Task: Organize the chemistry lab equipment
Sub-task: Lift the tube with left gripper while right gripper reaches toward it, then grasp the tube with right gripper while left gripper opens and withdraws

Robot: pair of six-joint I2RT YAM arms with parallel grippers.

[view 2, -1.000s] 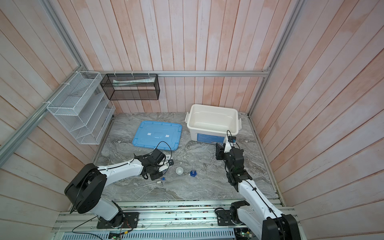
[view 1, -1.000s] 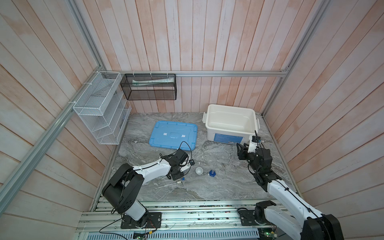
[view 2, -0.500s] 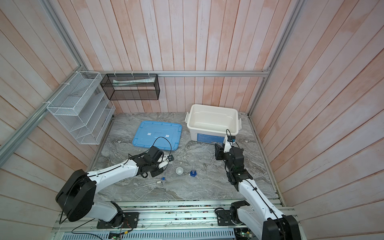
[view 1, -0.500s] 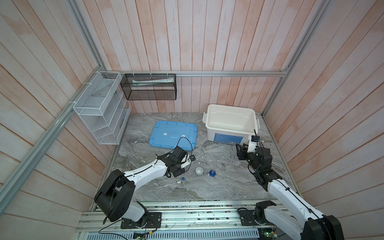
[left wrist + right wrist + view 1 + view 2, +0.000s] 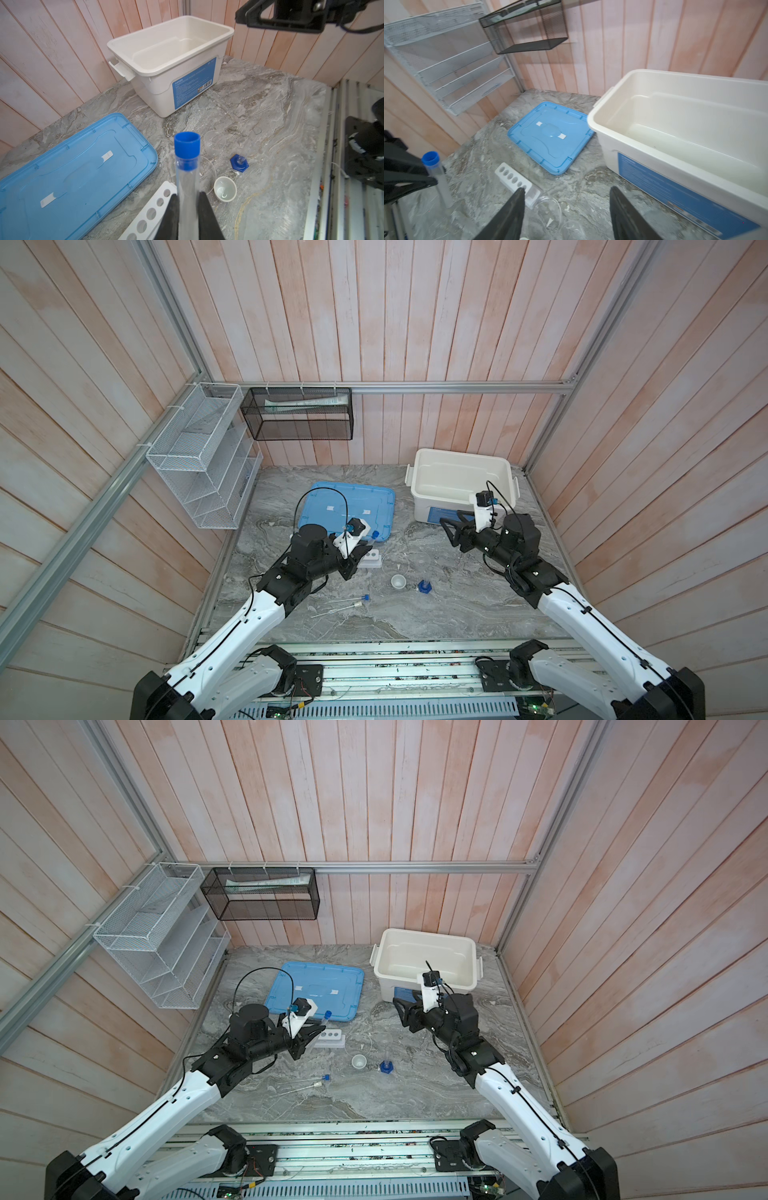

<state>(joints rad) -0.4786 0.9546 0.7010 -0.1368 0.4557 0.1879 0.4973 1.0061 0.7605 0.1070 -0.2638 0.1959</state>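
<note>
My left gripper (image 5: 188, 199) is shut on a clear blue-capped test tube (image 5: 187, 166), held upright high above the table, in front of the white six-hole rack (image 5: 149, 214). In both top views the left gripper (image 5: 359, 551) (image 5: 313, 1033) stands at the rack (image 5: 370, 560) (image 5: 330, 1036). Two more test tubes (image 5: 347, 603) (image 5: 305, 1083) lie flat nearer the front. A small white dish (image 5: 398, 581) (image 5: 225, 191) and a blue hexagonal-based piece (image 5: 424, 586) (image 5: 239, 163) sit right of the rack. My right gripper (image 5: 566, 188) (image 5: 451, 531) hangs open and empty in front of the bin.
The white bin (image 5: 457, 454) (image 5: 675, 72) stands open at the back right, its blue lid (image 5: 349, 506) (image 5: 550, 135) flat on the marble beside it. Clear glassware (image 5: 214, 143) lies between rack and bin. Wire baskets (image 5: 199, 456) (image 5: 299, 414) hang on the left and back walls.
My left gripper has lifted the tube high above the table. The right gripper's jaws have spread wider; that arm has risen and shifted left.
</note>
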